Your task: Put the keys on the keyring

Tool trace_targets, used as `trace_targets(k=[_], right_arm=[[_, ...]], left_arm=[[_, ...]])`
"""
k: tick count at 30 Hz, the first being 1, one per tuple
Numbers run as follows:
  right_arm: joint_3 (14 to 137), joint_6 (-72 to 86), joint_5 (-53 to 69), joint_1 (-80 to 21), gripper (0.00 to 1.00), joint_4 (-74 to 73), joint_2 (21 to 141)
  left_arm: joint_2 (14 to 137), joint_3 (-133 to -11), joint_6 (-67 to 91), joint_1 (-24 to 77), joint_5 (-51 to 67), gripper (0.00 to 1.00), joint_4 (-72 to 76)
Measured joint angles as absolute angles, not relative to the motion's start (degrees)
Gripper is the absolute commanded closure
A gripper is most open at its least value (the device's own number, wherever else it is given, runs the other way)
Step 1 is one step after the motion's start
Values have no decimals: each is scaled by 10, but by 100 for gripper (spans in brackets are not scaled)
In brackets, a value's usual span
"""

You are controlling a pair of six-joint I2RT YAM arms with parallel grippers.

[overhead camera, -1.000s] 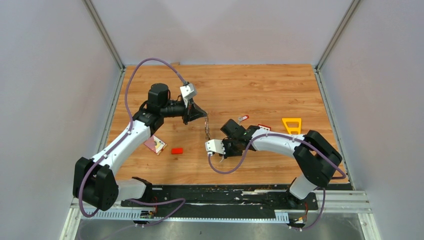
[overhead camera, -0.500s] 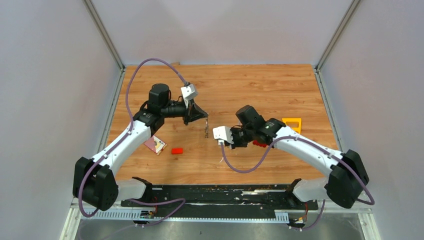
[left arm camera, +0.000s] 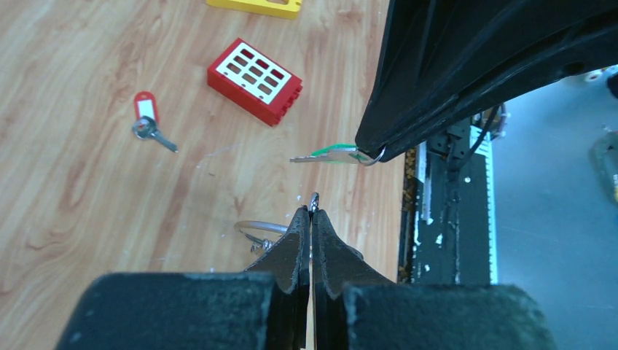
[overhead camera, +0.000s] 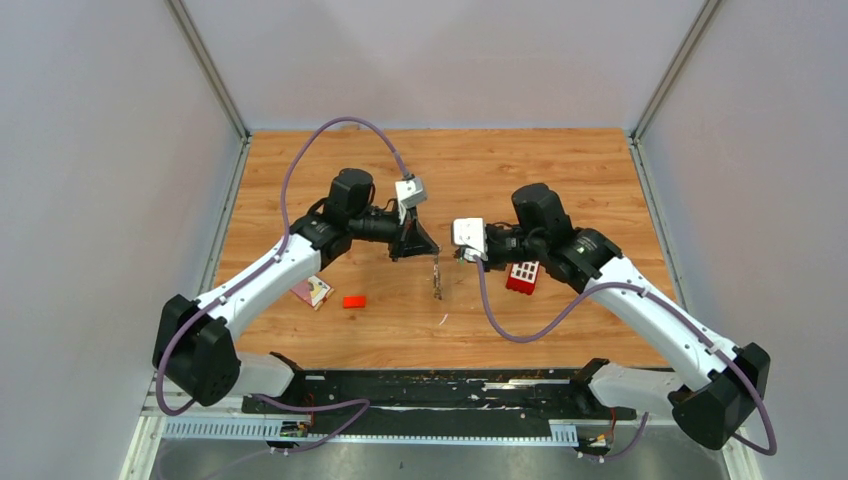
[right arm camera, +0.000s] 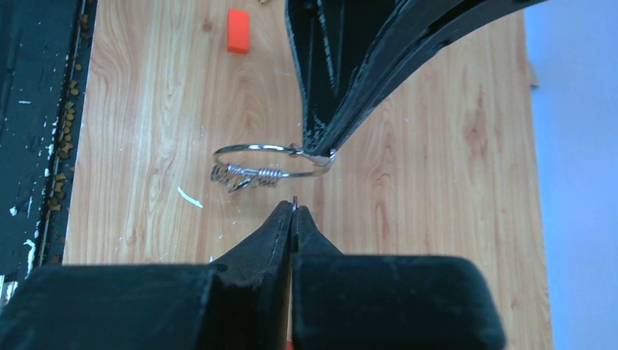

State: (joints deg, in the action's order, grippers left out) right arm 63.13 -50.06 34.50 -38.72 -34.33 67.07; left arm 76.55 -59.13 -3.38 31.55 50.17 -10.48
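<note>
My left gripper (left arm camera: 312,213) is shut on the keyring (left arm camera: 256,227), a thin silver wire ring with a coiled part, and holds it above the table. The keyring also shows in the right wrist view (right arm camera: 270,160) and hangs in the top view (overhead camera: 437,278). My right gripper (right arm camera: 294,208) is shut on a green-headed key (left arm camera: 329,154) and faces the left gripper (overhead camera: 428,248), tips almost meeting. A key with a red tag (left arm camera: 148,120) lies on the table.
A red block with white squares (overhead camera: 523,276) lies under the right arm and also shows in the left wrist view (left arm camera: 255,71). A small red block (overhead camera: 353,301) and a pink card (overhead camera: 311,290) lie at the left. A yellow plastic piece (left arm camera: 255,6) lies beyond.
The right arm swung up and back from the table with the green key. The left gripper moved right with the keyring. The two grippers now nearly meet.
</note>
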Motion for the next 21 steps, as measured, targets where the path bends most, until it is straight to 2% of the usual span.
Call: trace_targets(k=[11,21], right_arm=[[610,-491,345,-384,100,-310,637],[595,-502,323,-398,100,-289,638]], left_arm=[[780,-597,53,323,490,100,-109],[780,-597,59,336,506,100,-100]])
